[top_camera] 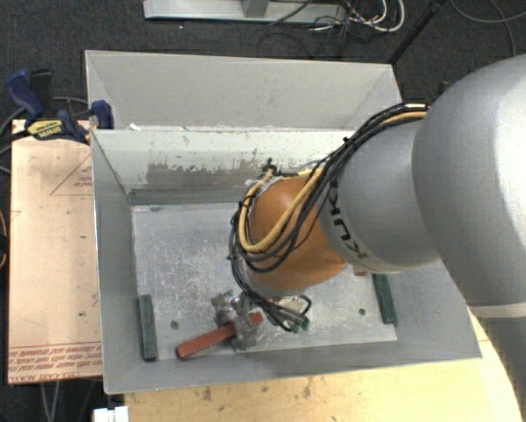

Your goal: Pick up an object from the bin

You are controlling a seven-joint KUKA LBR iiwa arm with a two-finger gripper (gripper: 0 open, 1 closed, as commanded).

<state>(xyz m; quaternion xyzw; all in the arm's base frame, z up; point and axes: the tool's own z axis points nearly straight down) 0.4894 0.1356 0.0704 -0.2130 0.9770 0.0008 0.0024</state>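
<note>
A flat red-brown stick [201, 345] lies slanted on the bin floor near the front wall, its left end lower than its right. My gripper [237, 321] is down at the floor, right over the stick's right end, and its metal body hides that part of the stick. The orange cover above hides most of the gripper.
A dark green bar [146, 328] lies along the left wall near the front. A second dark green bar [383, 299] lies on the right, close to the arm. The arm and its cables cover the middle and right of the bin; bare floor shows at left.
</note>
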